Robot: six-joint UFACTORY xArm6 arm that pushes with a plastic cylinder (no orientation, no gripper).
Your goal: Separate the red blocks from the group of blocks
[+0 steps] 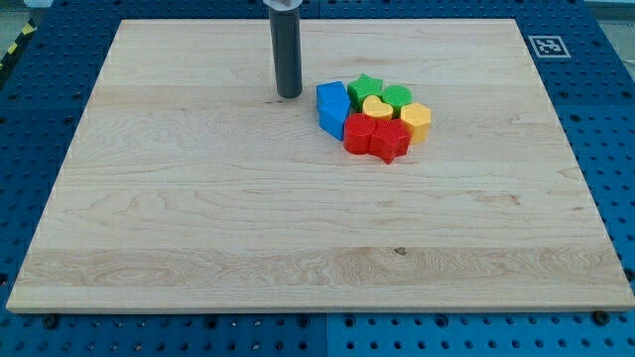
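Observation:
A tight cluster of blocks sits right of the board's centre, towards the view's top. At its bottom edge are two red blocks: a red round block (pixel 358 132) and a red star block (pixel 389 141), touching each other. Two blue blocks (pixel 332 106) form the cluster's left side. A green star (pixel 366 88) and a green round block (pixel 398 97) are at the top. A yellow heart (pixel 376 106) is in the middle and a yellow hexagon (pixel 416 120) is on the right. My tip (pixel 290 95) stands just left of the blue blocks, a small gap apart.
The wooden board (pixel 198 218) lies on a blue perforated table. A black-and-white marker tag (pixel 549 45) sits off the board's top right corner.

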